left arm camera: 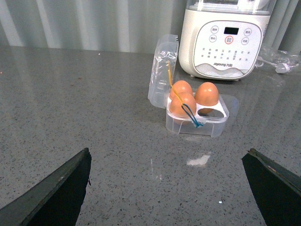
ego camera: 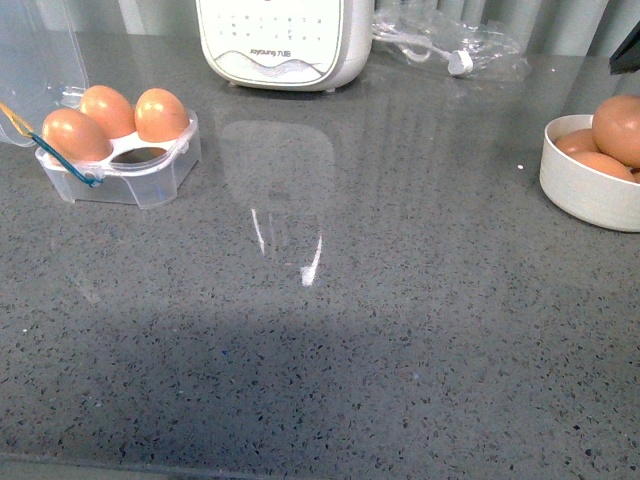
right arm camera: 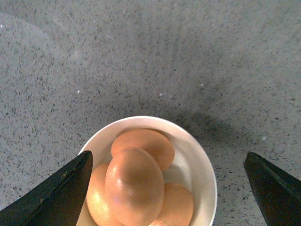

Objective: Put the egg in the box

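KITCHEN COUNTER: My right gripper [right arm camera: 165,155] hung above the white bowl [right arm camera: 193,160] at the right side of the grey countertop [ego camera: 350,330], its jaws spread wide and holding nothing. The egg [right arm camera: 135,186] lay on top of the pile in that bowl. It rested on what looked like three other brown eggs [right arm camera: 146,143], though the lower ones were partly hidden. My left gripper [left arm camera: 167,151] was likewise wide open and empty, low over the counter and facing the box [left arm camera: 197,120] from well apart. The box stood at the far left with its clear lid [left arm camera: 162,70] raised. It held three eggs [ego camera: 108,108], and the near cup toward the counter's middle was unfilled. A white appliance [ego camera: 280,40] stood behind.
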